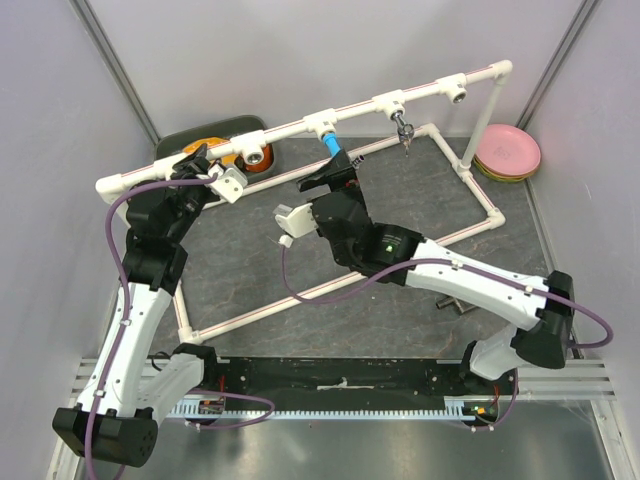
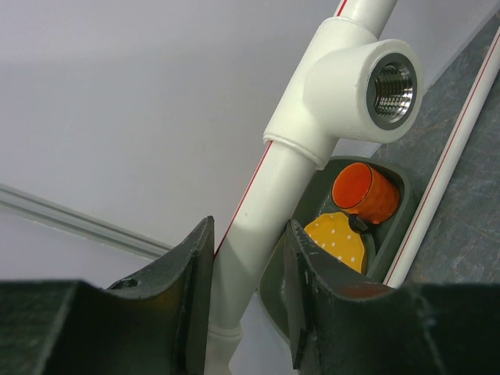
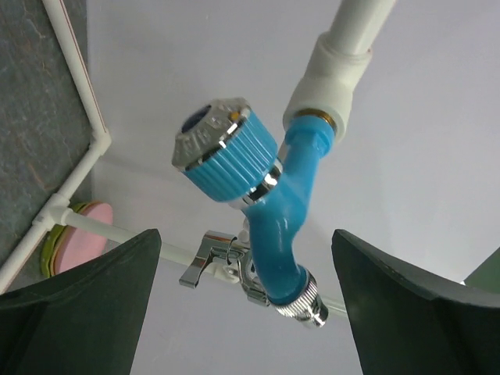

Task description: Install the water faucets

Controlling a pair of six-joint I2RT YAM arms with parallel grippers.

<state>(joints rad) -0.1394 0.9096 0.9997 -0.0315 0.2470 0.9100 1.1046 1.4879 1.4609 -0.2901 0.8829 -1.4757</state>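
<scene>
Item: blue faucet [image 3: 281,211], seated in tee socket [image 3: 328,78]; long axis slants up-right, dead ahead between spread fingers of R gripper [image 3: 244,234], untouched. L gripper [image 2: 248,221] pinches pipe [image 2: 262,195].

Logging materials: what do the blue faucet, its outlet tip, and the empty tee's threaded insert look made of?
Blue faucet: moulded plastic by its uniform, softly glossy blue. Outlet tip: probably chromed metal, mirror-bright and ribbed. Threaded insert: apparently plated metal, silvery with cut threads, inside the white tee; it and the white pipe look glossy plastic.
</scene>
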